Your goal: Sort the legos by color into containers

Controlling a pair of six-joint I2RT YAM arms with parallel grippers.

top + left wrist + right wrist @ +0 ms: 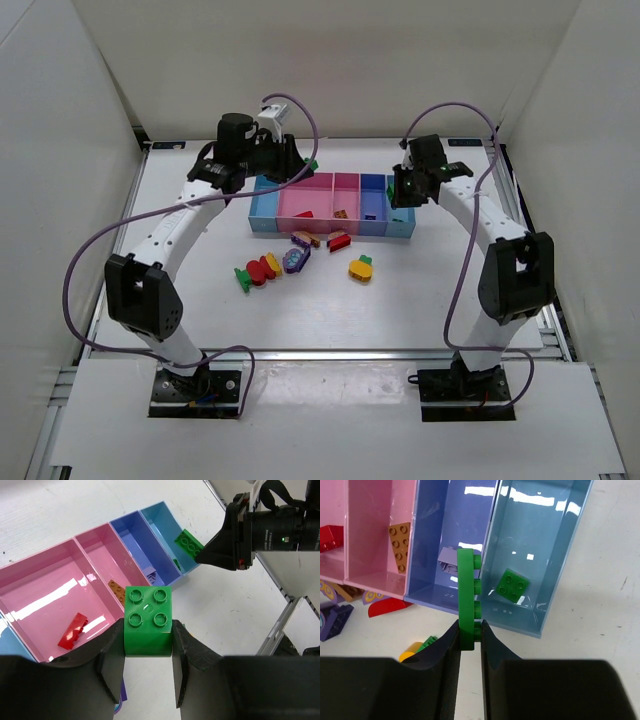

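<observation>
1. Left gripper (148, 636) is pinching a square green plastic brick (148, 612) by its smooth sides, near the pink plastic bin (47, 597); likely light, stiff, slippery.
2. Right gripper (469, 632) is clamping a thin green plastic plate (466, 585) by the light-blue plastic bin (555, 535).

Two white-shelled robot arms, the left arm (170, 232) at nine o'clock and the right arm (478, 212) at three o'clock in the top view, carry bulky black joint housings. A purple cable (70, 280) trails outside each, and black base plates (170, 395) sit toward six o'clock. Wrist views show matte black, wedge-shaped fingers (199, 659). A small green light (283, 538) glows on the right wrist body.
</observation>
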